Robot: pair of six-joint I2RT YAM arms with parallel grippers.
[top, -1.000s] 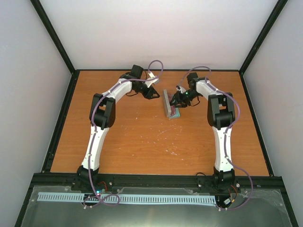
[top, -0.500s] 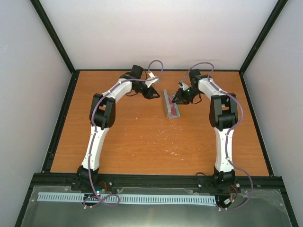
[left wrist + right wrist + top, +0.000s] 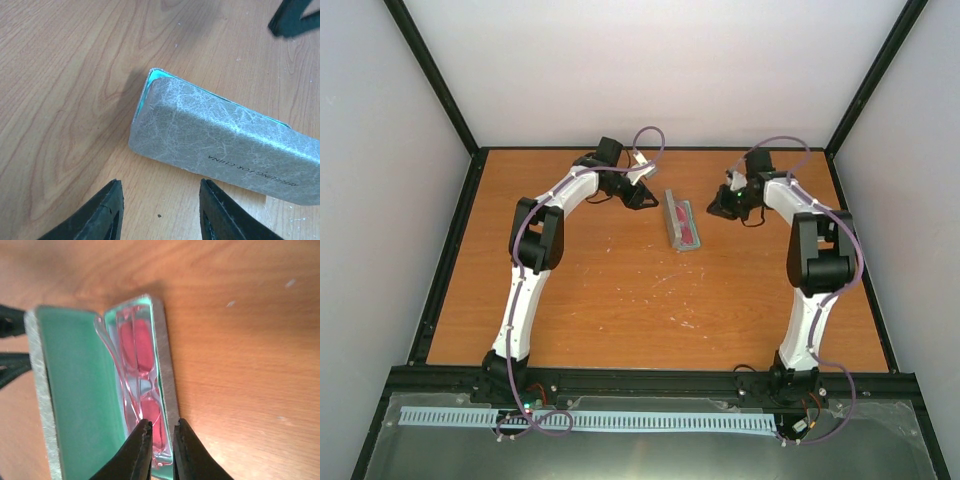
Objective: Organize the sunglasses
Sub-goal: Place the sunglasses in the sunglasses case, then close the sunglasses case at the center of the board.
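Sunglasses [image 3: 137, 370] lie folded in the tray of the open case [image 3: 75, 390], their pink-red lenses running lengthwise along the grey rim, clear frame against the green lining. From above, the case sits on the table [image 3: 620, 300] toward the 12 o'clock edge, a little right of centre, its long side running roughly 12 to 6, with the pink of the glasses showing inside

The right gripper [image 3: 162, 422] has its fingers nearly pressed together, with only a thin slit between them and nothing pinched. In its wrist view the tips point at the near end of the tray. From above it sits at about 2 o'clock from the case, apart from it

The left gripper [image 3: 160, 186] is partly open and holds nothing. Its camera looks at the grey textured outside of the lid, a sliver of green at the edge, small print along the face. From above it sits at about 10 o'clock from the case, near but not touching
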